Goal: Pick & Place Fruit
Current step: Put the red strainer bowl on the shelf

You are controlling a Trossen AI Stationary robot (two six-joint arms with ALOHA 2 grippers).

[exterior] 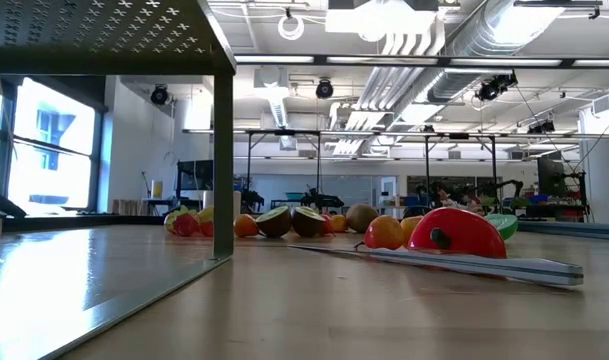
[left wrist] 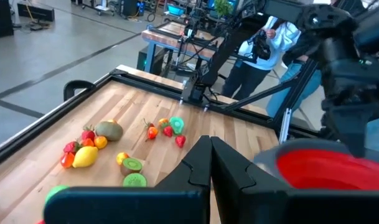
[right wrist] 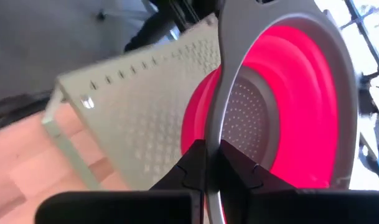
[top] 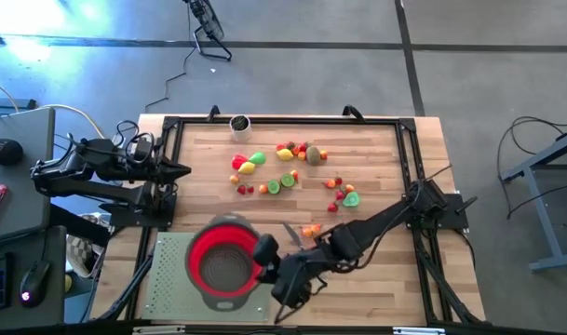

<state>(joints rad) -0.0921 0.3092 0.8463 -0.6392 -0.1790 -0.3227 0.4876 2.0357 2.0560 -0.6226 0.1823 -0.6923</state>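
Roughly twenty little toy pieces make up the fruit (top: 292,172), strewn in a loose band across the far half of the wooden table (top: 376,279); the band's long axis runs from the left arm's side toward the right arm's side, dipping nearer the front at its right end. No single piece has a heading I can read from above, though the halved ones in the low view show their cut faces toward the front edge. A slim grey knife (exterior: 464,262) lies flat just in front of the fruit, its length slanting from far left to near right. The right gripper (right wrist: 206,163) reaches in over the front of the table, fingers pressed together on the grey rim of the red strainer (top: 225,256), which hangs above a pale perforated metal stand (top: 171,279) at the front left. The left gripper (left wrist: 210,163) is parked over the table's left edge, well clear of the fruit, its fingers closed on nothing and pointing across the boards. A small white cup (top: 238,123) stands at the far edge. The tabletop is light butcher-block with a black frame around it. Beyond is an open workshop with grey concrete floor, exposed ducts overhead, other benches, and a person (left wrist: 264,56) standing past the right side.
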